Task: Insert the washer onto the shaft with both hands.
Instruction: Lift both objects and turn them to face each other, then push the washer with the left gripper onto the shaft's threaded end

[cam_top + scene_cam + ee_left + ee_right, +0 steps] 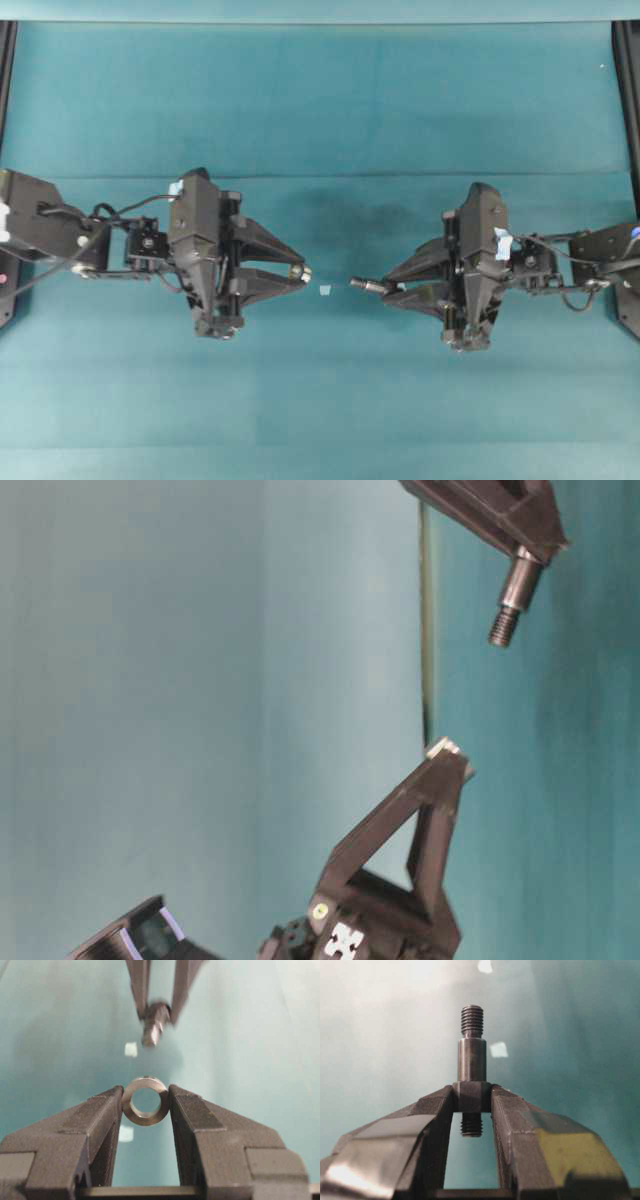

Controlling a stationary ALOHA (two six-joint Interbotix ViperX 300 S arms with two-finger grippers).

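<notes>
Presently we find the left black gripper with pointed triangular fingers [145,1105] clamped on the small round grey-brass metal washer [145,1100], which sits pinched edgewise between the two fingertips with its centre hole open toward the wrist camera. We note the right black gripper [472,1097] likewise clenched, grasping the short dark grey stepped metal shaft [471,1062] by its thicker collar; the smooth section and the threaded tip project beyond the fingertips, and a second threaded end shows behind them, between the fingers. In the overhead view the two grippers face each other across the middle of the teal cloth-covered table [320,110], tips apart, the shaft's free end pointing toward the washer. A small white tape scrap [324,290] lies on the cloth between them.
</notes>
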